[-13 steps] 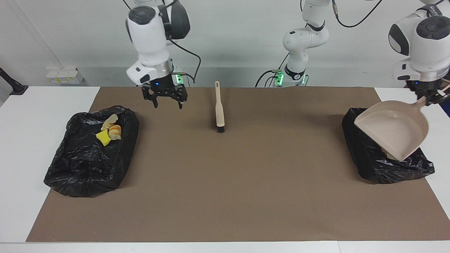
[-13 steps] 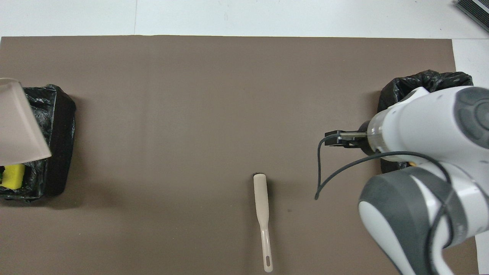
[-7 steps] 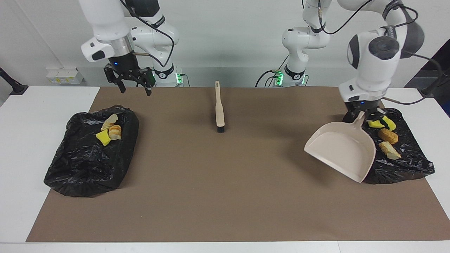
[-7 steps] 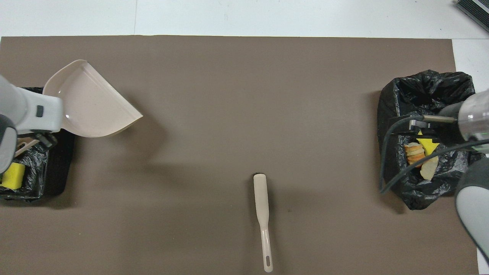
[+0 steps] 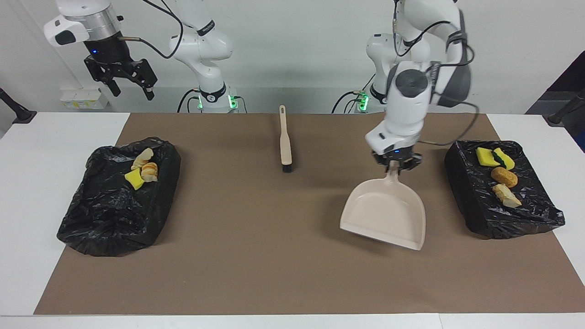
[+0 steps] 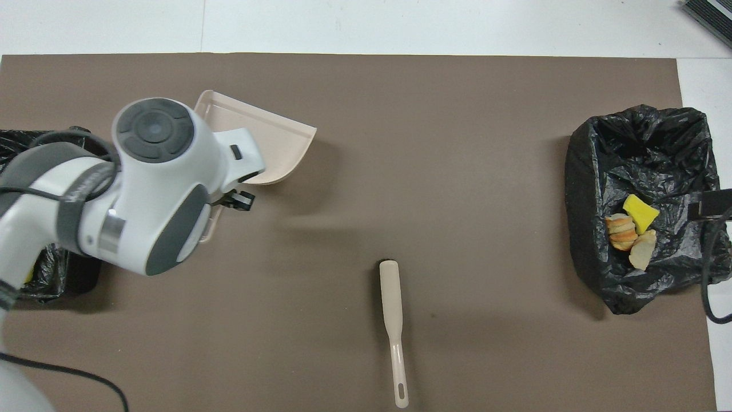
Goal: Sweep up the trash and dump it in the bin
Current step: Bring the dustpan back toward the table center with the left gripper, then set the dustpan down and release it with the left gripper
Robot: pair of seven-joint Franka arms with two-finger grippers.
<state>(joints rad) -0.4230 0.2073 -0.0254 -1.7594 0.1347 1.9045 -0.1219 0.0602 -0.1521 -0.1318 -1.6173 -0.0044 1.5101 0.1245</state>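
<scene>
Seven small sponge and bread scraps [image 5: 498, 176] lie in two black bag-lined bins [image 5: 464, 187]. Left gripper [image 5: 394, 165] clamps the tilted beige plastic dustpan [image 5: 384, 212]; careless lowering could scrape the mat. Right gripper [image 5: 130, 84] waits open.

No legible text, label, brand, number or sign anywhere: none on the beige plastic dustpan [image 5: 386, 214], beige brush [image 5: 285, 145], or black bin bags [image 5: 116, 201]

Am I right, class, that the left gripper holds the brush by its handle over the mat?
No. The left gripper holds the dustpan by its handle over the mat; the brush lies untouched on it, as the facing view shows.
</scene>
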